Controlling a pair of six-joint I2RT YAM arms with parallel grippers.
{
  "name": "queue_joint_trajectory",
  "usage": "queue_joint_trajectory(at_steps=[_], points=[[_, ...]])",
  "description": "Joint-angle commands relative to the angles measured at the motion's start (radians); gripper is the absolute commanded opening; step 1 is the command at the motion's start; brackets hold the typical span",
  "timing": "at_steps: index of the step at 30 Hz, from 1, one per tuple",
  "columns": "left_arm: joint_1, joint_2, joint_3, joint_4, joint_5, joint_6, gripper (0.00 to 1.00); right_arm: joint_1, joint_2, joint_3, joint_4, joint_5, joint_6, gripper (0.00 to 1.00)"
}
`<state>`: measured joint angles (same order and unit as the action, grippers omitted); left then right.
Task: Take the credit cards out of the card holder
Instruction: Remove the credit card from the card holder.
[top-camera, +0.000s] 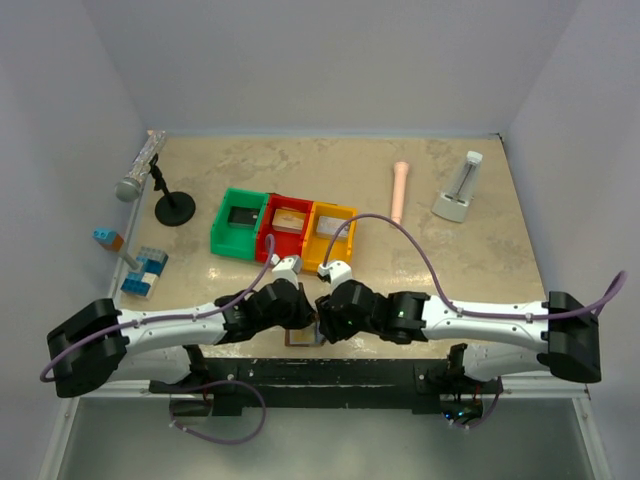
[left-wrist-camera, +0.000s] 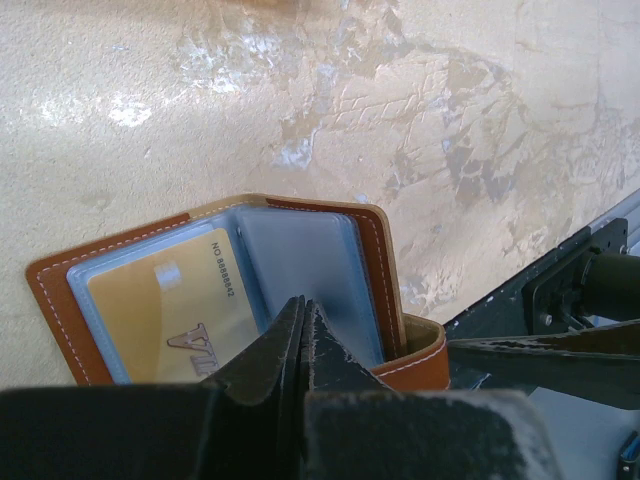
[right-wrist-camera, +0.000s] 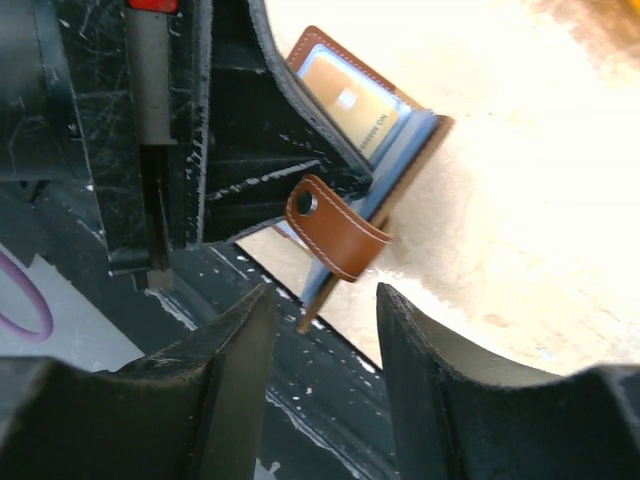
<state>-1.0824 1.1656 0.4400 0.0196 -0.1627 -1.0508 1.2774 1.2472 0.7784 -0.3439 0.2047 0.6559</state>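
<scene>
Bench (top-camera: 450, 260) near edge: card holder (left-wrist-camera: 300, 250) open, gold card (left-wrist-camera: 170, 310) inside | left pincer (left-wrist-camera: 303, 306) together | right pincer (right-wrist-camera: 325, 300) apart

The support surface is a beige, marble-patterned rectangular tabletop (top-camera: 450, 270). Items resting directly on it, with positions given from the table centre in the top view:

- 10 o'clock: a black round-based stand (top-camera: 175, 209) carrying a grey microphone (top-camera: 140, 170).
- 9 o'clock: a blue-and-white stack of toy blocks (top-camera: 145, 272), with a smaller blue-and-orange block (top-camera: 107, 239) just beside it.
- Just off centre toward 10 o'clock: 3 plastic bins touching in 1 row: green (top-camera: 222, 235), red (top-camera: 268, 243), yellow (top-camera: 345, 240).
- 1 o'clock: a pale pink cylindrical rod (top-camera: 399, 190), lying flat.
- 2 o'clock: a white-based upright holder (top-camera: 458, 190).
- 6 o'clock, at the near edge: a brown leather-like bifold card holder (left-wrist-camera: 300, 250), lying open.
</scene>
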Motion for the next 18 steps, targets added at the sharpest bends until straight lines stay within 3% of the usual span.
queue_joint_trajectory(at_steps=[1,4,6,10,18], points=[[-0.005,0.029,0.048,0.033,0.009,0.037,0.00,0.005,-0.098,-0.036,0.008,0.074,0.013,0.47],[-0.004,0.058,0.068,0.040,0.017,0.046,0.00,0.005,-0.152,-0.066,0.048,0.043,-0.013,0.45],[-0.004,0.078,0.080,0.046,0.023,0.048,0.00,0.005,-0.166,-0.082,0.086,-0.002,-0.028,0.38],[-0.004,0.112,0.095,0.065,0.037,0.046,0.00,0.008,-0.140,-0.082,0.134,-0.079,-0.059,0.25],[-0.004,0.124,0.115,0.060,0.043,0.049,0.00,0.011,-0.037,-0.062,0.109,-0.070,-0.053,0.14]])
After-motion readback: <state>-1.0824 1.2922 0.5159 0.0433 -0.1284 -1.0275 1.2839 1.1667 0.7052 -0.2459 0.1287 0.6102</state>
